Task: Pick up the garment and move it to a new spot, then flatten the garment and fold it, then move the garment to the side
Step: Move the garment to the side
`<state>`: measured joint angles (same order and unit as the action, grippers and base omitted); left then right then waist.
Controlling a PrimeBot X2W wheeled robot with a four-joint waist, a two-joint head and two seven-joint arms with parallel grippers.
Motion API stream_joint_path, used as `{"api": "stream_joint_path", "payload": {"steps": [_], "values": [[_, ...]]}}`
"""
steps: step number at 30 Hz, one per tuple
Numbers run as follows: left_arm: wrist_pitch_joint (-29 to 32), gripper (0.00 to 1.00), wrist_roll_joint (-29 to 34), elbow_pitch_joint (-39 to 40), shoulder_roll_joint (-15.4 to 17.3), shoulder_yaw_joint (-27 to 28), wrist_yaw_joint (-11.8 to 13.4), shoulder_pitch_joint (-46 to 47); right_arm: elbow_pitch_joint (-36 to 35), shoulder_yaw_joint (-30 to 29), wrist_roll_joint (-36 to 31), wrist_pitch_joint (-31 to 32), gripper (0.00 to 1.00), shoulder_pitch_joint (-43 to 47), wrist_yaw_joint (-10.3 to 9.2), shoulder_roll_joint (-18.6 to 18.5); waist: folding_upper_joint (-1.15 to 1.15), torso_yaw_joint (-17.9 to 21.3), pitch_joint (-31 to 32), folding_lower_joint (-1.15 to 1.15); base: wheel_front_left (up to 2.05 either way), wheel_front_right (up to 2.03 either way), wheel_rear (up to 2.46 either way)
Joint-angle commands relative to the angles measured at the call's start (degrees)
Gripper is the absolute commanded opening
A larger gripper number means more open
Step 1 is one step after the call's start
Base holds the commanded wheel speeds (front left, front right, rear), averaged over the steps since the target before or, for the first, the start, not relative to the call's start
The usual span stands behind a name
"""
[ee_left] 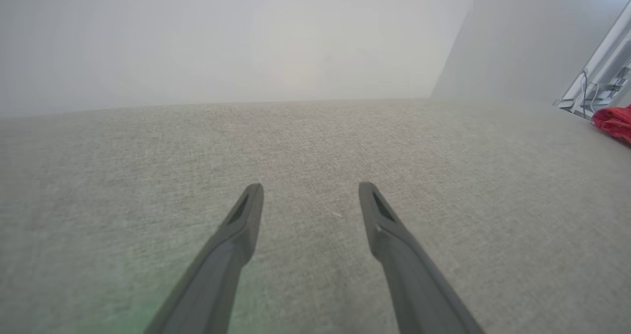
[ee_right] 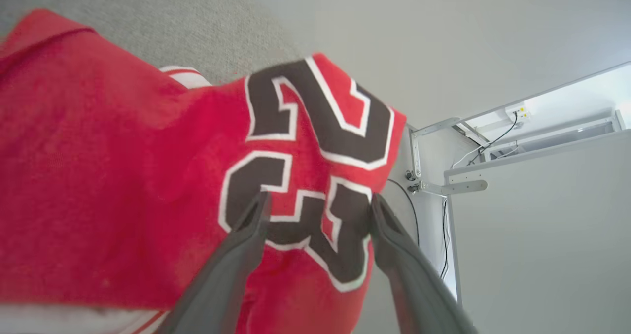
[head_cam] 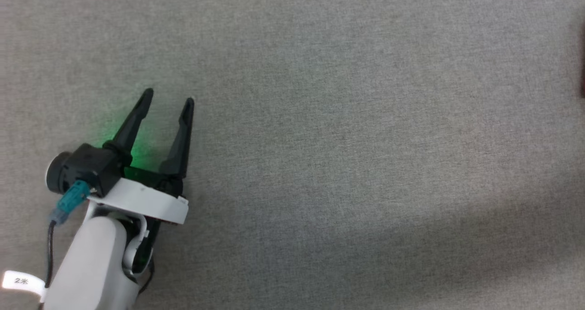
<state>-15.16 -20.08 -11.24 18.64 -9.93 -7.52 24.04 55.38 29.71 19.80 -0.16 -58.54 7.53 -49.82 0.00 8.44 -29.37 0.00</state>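
Two grippers stand open, and neither holds anything. On the left, the left gripper hovers low over the bare grey surface, fingers spread, with a green glow on the cloth beneath it. Its wrist view shows more of the same surface ahead. At that view's far right edge is a scrap of red cloth; too little shows to say whether it is the jersey.

Further right, in the right wrist view, the right gripper is over the jersey. The jersey lies folded near the edge of the surface, its black number 23 in plain sight. The fingers are apart with their tips over the digits. Whether they touch the fabric cannot be told, but no fold is pinched between them.

By the look of it, the task is at its very end: the jersey is set aside and let go. The move to a new spot, the flattening, the folding and the shift aside all appear done.
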Motion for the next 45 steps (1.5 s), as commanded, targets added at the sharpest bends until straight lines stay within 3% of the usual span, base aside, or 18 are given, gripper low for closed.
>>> {"api": "stream_joint_path", "payload": {"steps": [1,12,21,26,34,45], "values": [[0.1,1.0,0.0,-0.6,0.5,0.3,0.1,-0.9,0.4,-0.4,-0.1,-0.4,1.0,-0.7,-0.09,0.3,0.0,-0.3,0.3,0.0,0.0,0.0,0.0],[0.1,1.0,-2.0,-0.4,-0.8,1.3,0.1,-3.2,4.1,-2.5,-0.8,-8.8,1.0,-1.4,-0.09,5.1,0.0,-1.9,6.5,0.0,0.0,0.0,0.0],[0.1,1.0,-3.6,0.0,-1.9,5.6,0.1,-9.2,1.3,-5.8,2.4,-14.5,1.0,4.9,-0.08,10.5,0.0,-4.2,16.2,0.0,0.0,0.0,0.0],[0.1,1.0,-3.6,-1.0,-1.9,7.6,0.1,-13.6,-4.5,-9.0,2.2,-15.0,1.0,11.4,-0.08,13.6,0.0,-5.0,21.7,0.0,0.0,0.0,0.0],[0.1,1.0,-2.2,-2.5,-2.0,10.0,0.1,-19.7,-19.1,-19.5,-2.2,-15.0,1.0,27.1,-0.08,19.8,0.0,-6.3,29.0,0.0,0.0,0.0,0.0],[0.1,1.0,-1.0,-1.9,-1.9,13.5,0.1,-25.0,-34.3,-29.6,-8.4,-15.0,1.0,45.5,-0.08,29.0,0.0,-9.2,33.3,0.0,0.0,0.0,0.0]]}}
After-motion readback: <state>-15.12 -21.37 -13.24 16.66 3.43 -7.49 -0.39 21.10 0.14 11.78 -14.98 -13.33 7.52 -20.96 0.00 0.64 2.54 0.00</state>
